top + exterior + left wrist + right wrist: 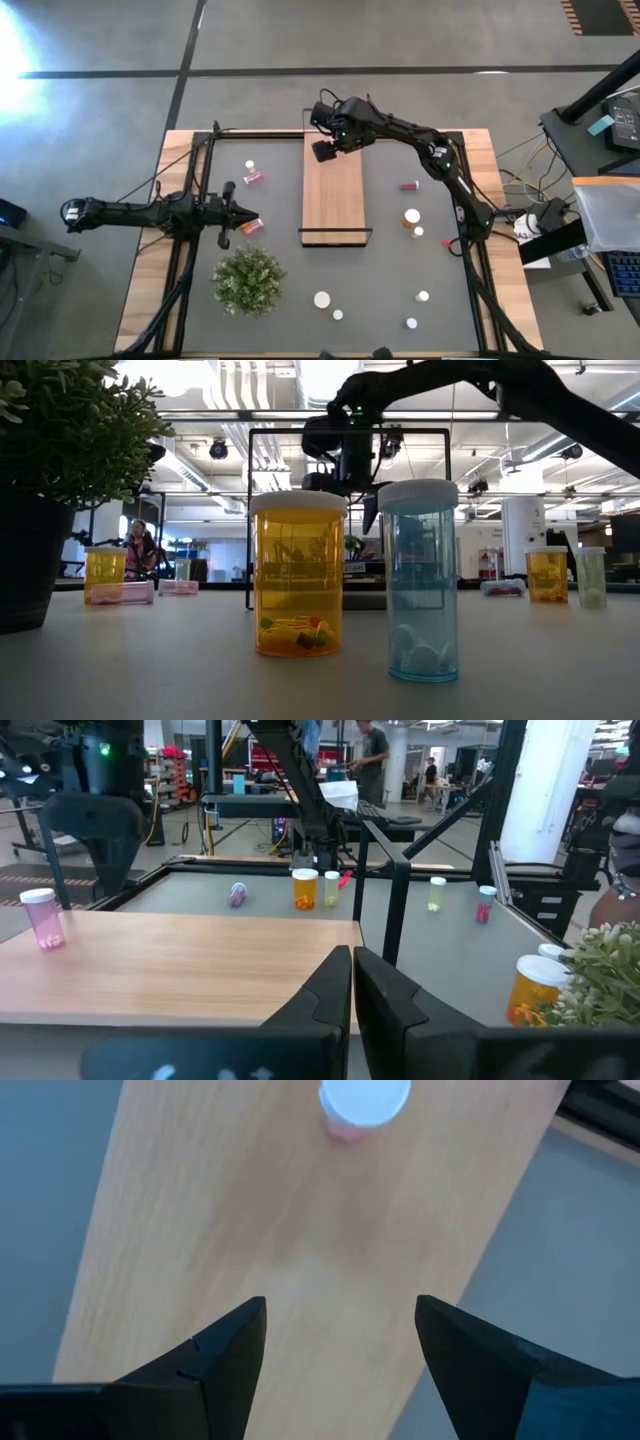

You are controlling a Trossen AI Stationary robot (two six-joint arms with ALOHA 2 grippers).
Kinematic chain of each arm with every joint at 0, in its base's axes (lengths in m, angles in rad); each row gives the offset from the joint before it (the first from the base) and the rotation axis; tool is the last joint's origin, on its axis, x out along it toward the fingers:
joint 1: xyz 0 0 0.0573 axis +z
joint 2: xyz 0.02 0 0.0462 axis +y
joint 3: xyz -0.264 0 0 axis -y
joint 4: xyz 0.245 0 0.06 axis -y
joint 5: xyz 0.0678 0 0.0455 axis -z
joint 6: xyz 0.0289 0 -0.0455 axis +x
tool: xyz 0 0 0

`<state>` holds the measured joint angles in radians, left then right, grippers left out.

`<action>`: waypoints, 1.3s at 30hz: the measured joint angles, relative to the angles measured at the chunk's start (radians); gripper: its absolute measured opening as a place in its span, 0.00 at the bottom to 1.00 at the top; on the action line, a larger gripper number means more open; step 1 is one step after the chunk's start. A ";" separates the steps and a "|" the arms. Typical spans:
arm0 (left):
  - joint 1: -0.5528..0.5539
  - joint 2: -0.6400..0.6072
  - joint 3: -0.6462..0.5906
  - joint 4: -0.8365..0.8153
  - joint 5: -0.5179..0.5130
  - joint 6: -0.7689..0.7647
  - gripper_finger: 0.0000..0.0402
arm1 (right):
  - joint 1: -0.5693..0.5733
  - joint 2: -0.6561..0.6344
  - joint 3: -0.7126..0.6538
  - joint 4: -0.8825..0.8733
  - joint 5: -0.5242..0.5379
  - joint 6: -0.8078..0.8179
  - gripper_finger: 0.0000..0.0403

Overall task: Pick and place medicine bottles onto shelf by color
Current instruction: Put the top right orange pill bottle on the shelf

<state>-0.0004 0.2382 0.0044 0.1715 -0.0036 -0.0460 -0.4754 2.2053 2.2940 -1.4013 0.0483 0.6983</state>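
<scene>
Standing alone on the shelf [300, 1280]: one pink bottle [362, 1102].

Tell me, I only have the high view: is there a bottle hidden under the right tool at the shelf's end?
Observer: Yes. The right wrist view shows one pink bottle, white cap up, standing on the shelf.
Operator: Is the tool gripping it?
Observer: No. The right tool is open, and the pink bottle sits clear of both fingers.
Operator: And the left tool?
Observer: Its wrist view shows the left tool shut with nothing between the fingers.
</scene>
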 joint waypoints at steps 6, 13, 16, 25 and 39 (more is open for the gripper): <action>0.000 0.000 0.000 0.000 0.000 0.000 0.00 | 0.003 -0.048 -0.082 -0.007 0.000 0.027 0.61; 0.000 0.000 0.000 0.000 0.000 0.000 0.00 | 0.015 -0.174 -0.290 0.068 0.001 0.074 0.61; 0.000 0.000 0.000 0.000 0.000 0.000 0.00 | 0.026 -0.268 -0.438 0.152 0.001 0.123 0.61; 0.000 0.000 0.000 0.000 0.000 0.000 0.00 | 0.093 -0.558 -0.878 0.352 0.037 0.338 0.61; 0.000 0.000 0.000 0.001 0.000 0.000 0.00 | 0.222 -0.854 -1.288 0.409 0.038 0.521 0.61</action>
<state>-0.0006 0.2379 0.0044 0.1722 -0.0036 -0.0460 -0.2535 1.3516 1.0061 -0.9920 0.0861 1.2198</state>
